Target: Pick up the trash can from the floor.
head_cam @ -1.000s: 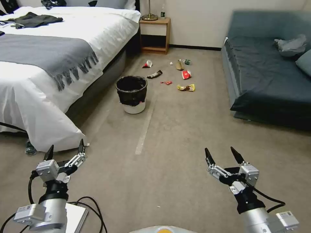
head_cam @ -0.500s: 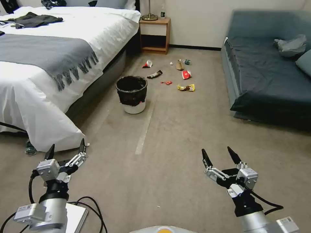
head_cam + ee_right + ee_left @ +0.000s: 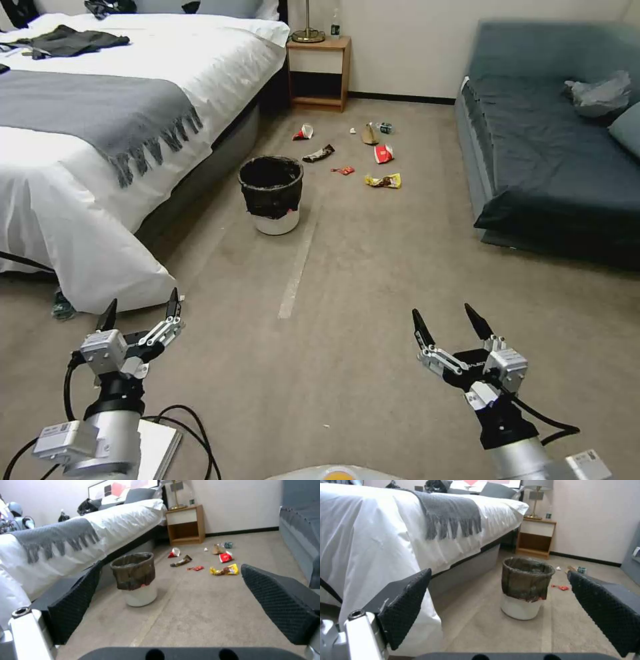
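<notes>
Left tool (image 3: pixel 140 309) and right tool (image 3: pixel 445 321) hover spread open, well short of the trash can (image 3: pixel 271 194): approach step; closing that gap likely comes next.

My right gripper (image 3: pixel 170 600) hangs with fingers spread wide. Between them, well ahead, the trash can (image 3: pixel 136 578) stands upright on the floor (image 3: pixel 200 610) beside the bed (image 3: pixel 83 540).
</notes>
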You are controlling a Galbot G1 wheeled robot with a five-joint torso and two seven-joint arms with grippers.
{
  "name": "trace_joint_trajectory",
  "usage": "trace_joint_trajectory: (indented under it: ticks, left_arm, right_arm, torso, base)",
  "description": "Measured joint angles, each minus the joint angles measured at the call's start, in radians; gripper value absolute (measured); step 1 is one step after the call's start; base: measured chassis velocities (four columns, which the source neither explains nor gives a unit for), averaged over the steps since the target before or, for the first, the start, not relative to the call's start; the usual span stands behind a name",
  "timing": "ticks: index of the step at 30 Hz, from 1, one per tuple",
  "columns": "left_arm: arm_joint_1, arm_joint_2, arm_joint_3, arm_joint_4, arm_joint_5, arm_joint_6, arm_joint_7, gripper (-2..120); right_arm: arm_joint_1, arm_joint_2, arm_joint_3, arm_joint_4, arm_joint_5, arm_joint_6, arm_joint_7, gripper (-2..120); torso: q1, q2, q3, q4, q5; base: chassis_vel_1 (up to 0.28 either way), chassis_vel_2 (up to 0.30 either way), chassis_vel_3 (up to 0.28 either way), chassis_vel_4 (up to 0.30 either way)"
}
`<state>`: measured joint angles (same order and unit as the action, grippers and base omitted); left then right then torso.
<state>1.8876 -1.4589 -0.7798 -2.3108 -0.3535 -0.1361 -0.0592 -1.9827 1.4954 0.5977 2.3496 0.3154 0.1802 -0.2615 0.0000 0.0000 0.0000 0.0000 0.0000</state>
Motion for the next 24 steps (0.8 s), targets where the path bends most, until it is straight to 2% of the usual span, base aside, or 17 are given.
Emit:
trace_joint_trajectory:
  ticks: [7,24]
  left_arm:
    - [-0.003,0.000,0.001,0.006,0.000,0.000,0.001,100]
    - [-0.008,0.000,0.001,0.019,0.002,-0.002,0.002,100]
  right_arm:
    - [0.001,-0.003,0.003,-0.004,0.001,0.004,-0.005,100]
    - [0.008,-0.002,0.006,-0.021,0.006,0.013,-0.022,100]
  torso:
    - [0.000,0.000,0.000,0.0000,0.0000]
    - [0.000,0.000,0.000,-0.0001,0.0001]
  base:
    - [0.000,0.000,0.000,0.000]
    - [-0.072,0.066,0.063,-0.061]
